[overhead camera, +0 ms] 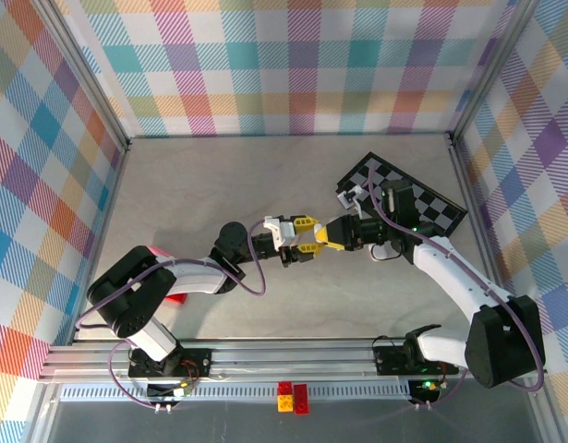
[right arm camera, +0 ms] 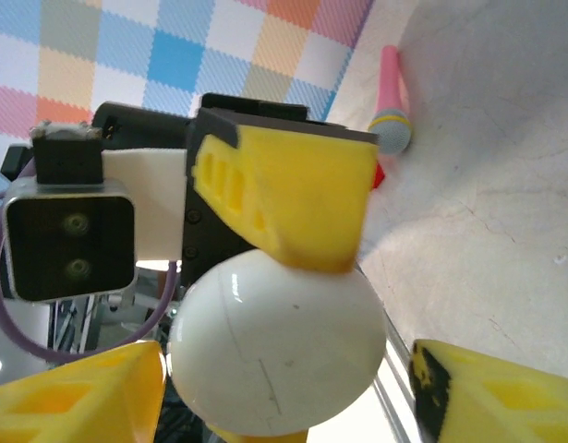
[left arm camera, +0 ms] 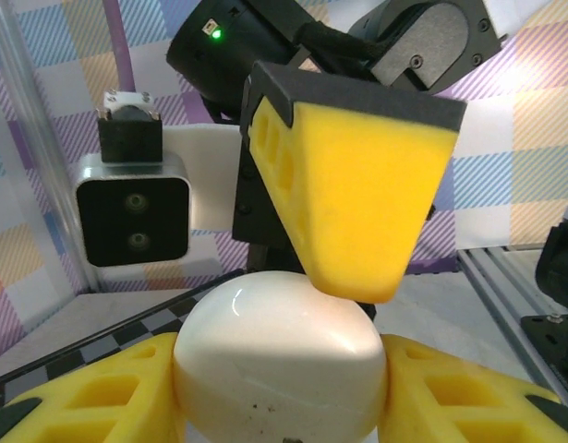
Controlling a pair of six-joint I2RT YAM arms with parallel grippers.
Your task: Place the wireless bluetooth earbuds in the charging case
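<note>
2 arms meet over the middle of the table (overhead camera: 265,175). The left arm (overhead camera: 154,295) reaches in from the near left corner and the right arm (overhead camera: 459,277) from the near right corner, beside the checkerboard mat (overhead camera: 431,198) that lies toward the far right corner.

At the meeting point the left gripper (overhead camera: 307,235) is clamped on the charging case (left arm camera: 279,360). Both of its yellow fingers (left arm camera: 450,392) press the flanks and hold the case in the air above the middle of the table. The right gripper (overhead camera: 326,236) stands with its jaws apart around the same case: 1 finger (left arm camera: 357,194) rests on the top, and the other (right arm camera: 487,388) sits just clear of the shell.

The case is probably light, rigid and slippery, since its rounded glossy shell gives soft foam pads little to bite on. The safest hold looks to be across the widest part of the 2 flanks, leaving the lid free. A pinch near either rounded end could squirt it out.

It is a smooth white oval with bright highlights. A thin seam (right arm camera: 247,360) runs across it, so the lid appears closed, and a few dark specks (left arm camera: 258,406) sit low on the shell.
</note>
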